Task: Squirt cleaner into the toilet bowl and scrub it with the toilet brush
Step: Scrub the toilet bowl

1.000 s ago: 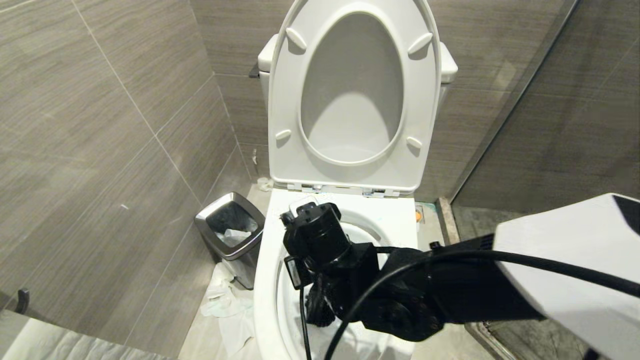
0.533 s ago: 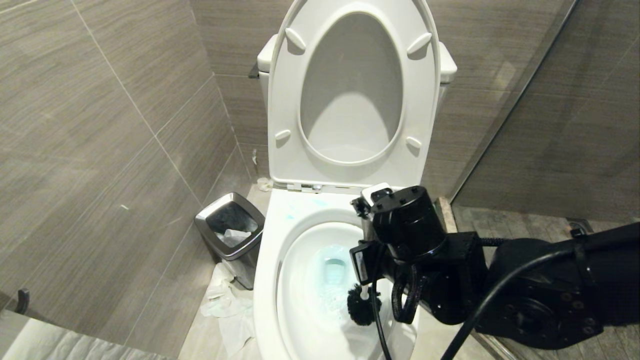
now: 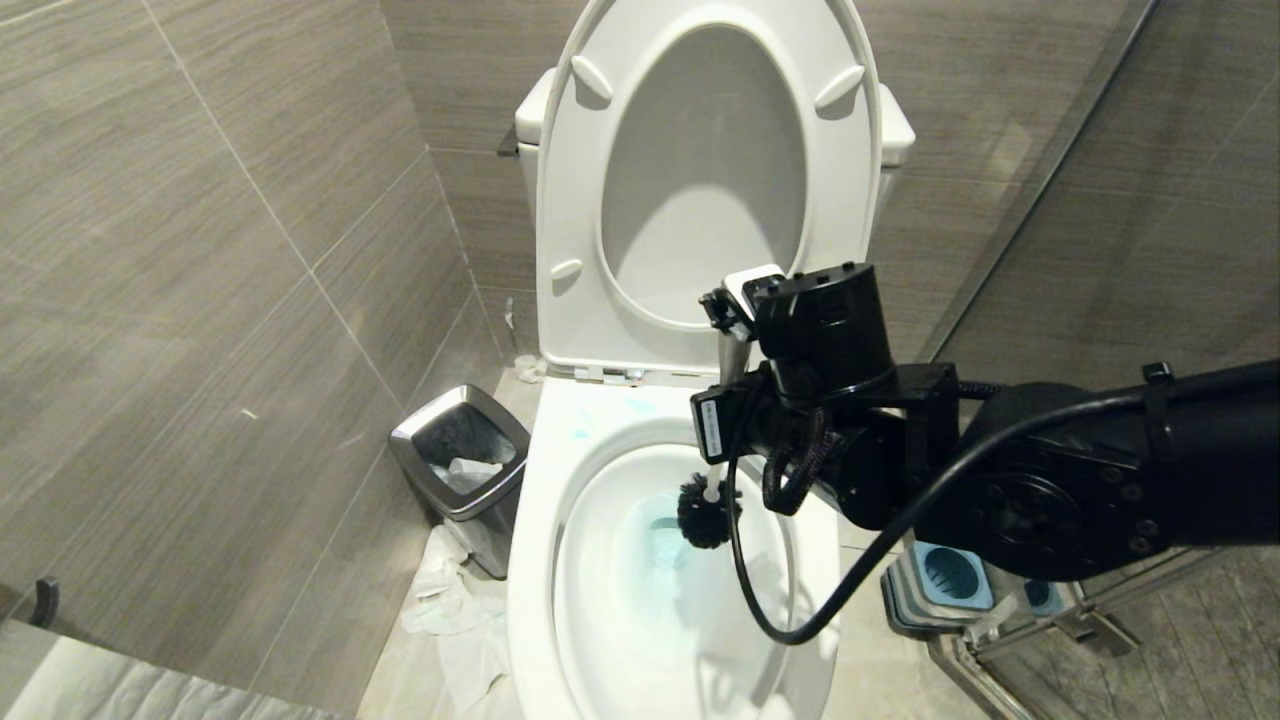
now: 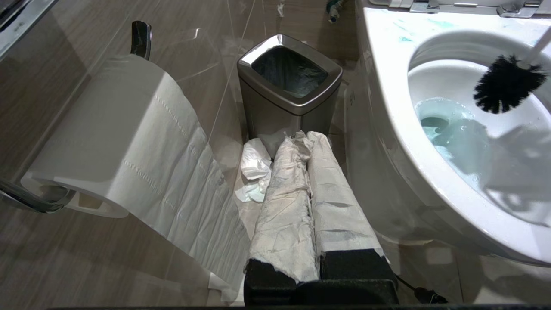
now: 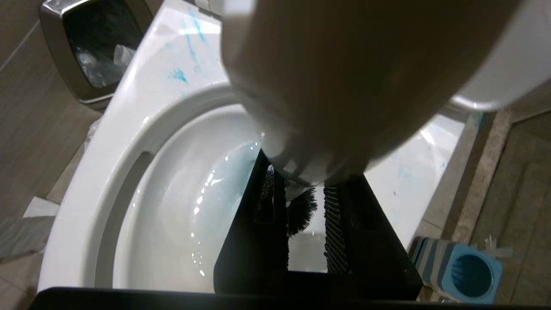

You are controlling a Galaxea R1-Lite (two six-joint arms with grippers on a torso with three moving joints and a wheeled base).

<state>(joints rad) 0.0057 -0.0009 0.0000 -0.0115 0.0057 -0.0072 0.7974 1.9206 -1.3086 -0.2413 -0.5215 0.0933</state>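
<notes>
The white toilet bowl [image 3: 535, 560] stands with seat and lid raised. Turquoise cleaner [image 3: 660, 545] tints its water, with smears on the rim [image 5: 178, 75]. My right gripper [image 3: 728, 420] hangs over the bowl's right side, shut on the toilet brush's pale handle [image 3: 734, 352]. The dark bristle head [image 3: 706, 512] hangs in the air above the water. In the right wrist view the bristles [image 5: 301, 211] show between the black fingers [image 5: 340, 224], and the blurred handle top hides the fingertips. My left gripper [image 4: 301, 144], wrapped in white paper, is shut and parked low on the toilet's left.
A steel-rimmed bin [image 3: 460, 460] stands left of the toilet, with crumpled paper [image 3: 445, 600] on the floor beside it. A toilet-paper roll [image 4: 107, 142] hangs on the left wall. The blue-and-grey brush holder [image 3: 945, 580] sits on the floor at the right, by a glass partition.
My right arm has swung right and risen, lifting the brush head from low in the bowl to above the water. The brush holder has come into view.
</notes>
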